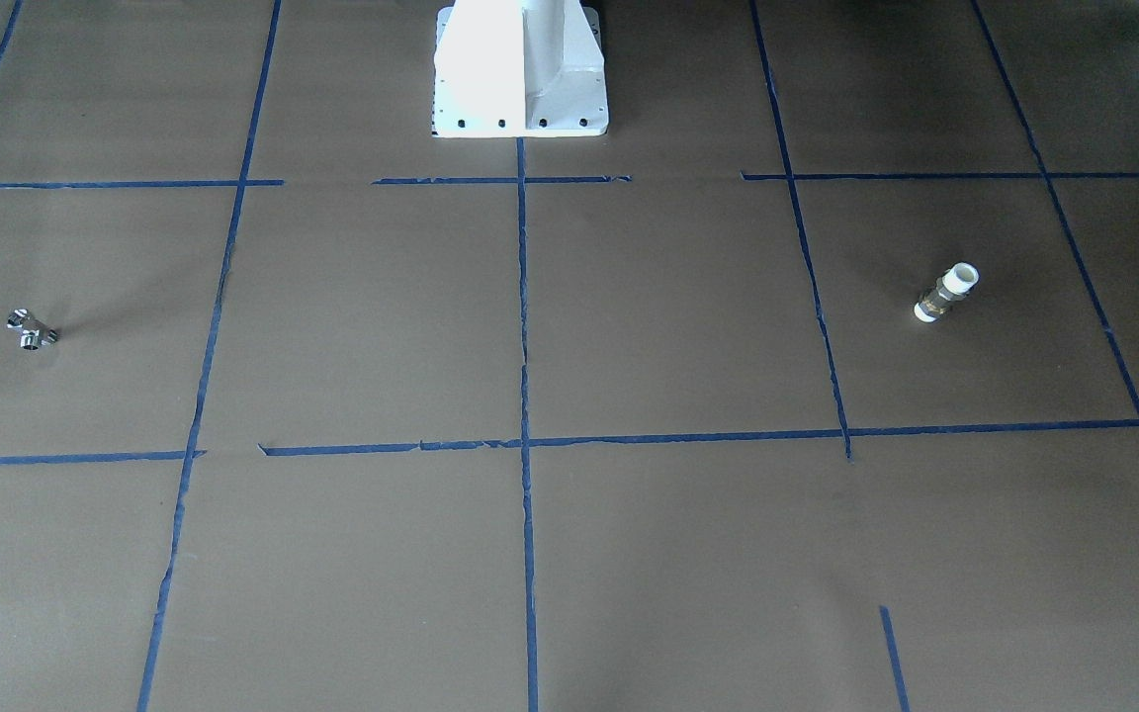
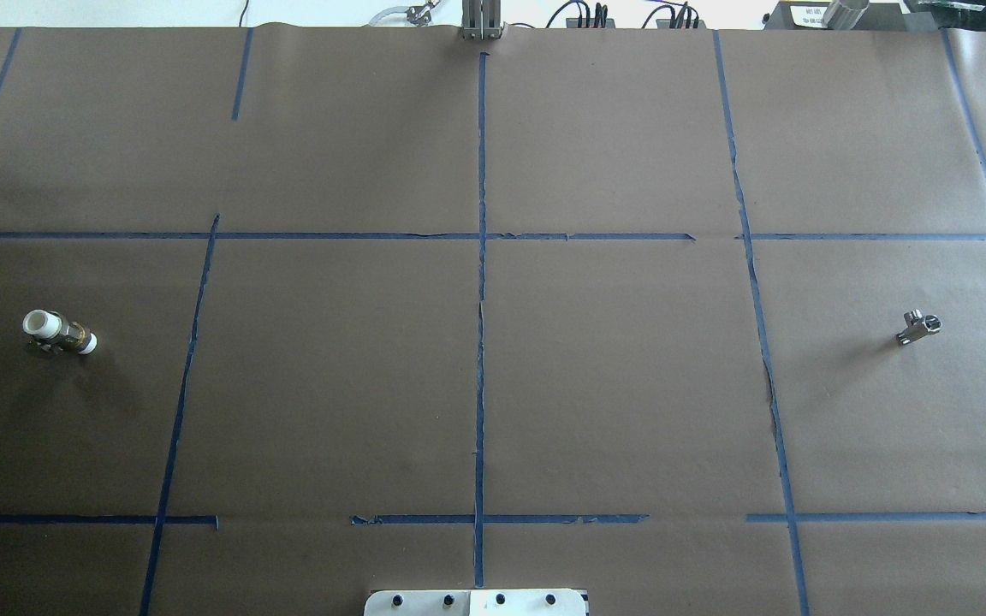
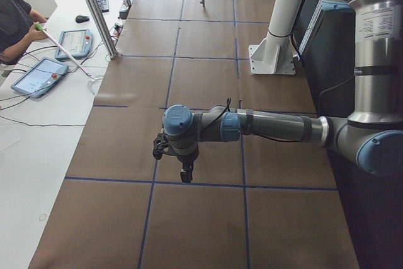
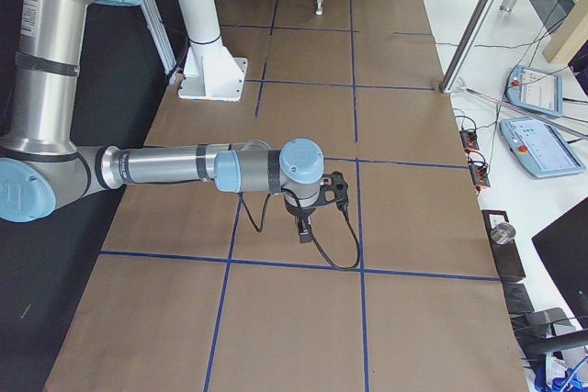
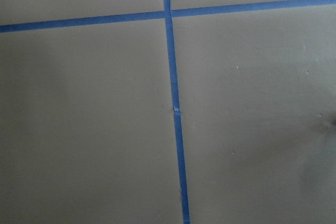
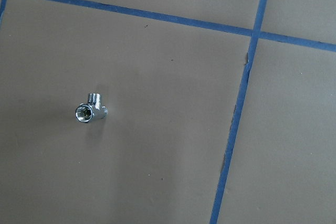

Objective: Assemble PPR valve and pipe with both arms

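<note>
Counting, largest first: one brown-paper-covered table with a blue tape grid, two grey-and-blue arms, one stubby white-ended, brass-banded PPR valve, and one tiny shiny silver T-shaped pipe. The left gripper and right gripper point down above the paper; whether their fingers are apart or together cannot be told. The valve lies far on the robot's left, its long axis roughly across the table, wider white end outward. The pipe lies far right, one open mouth facing upward.
</note>
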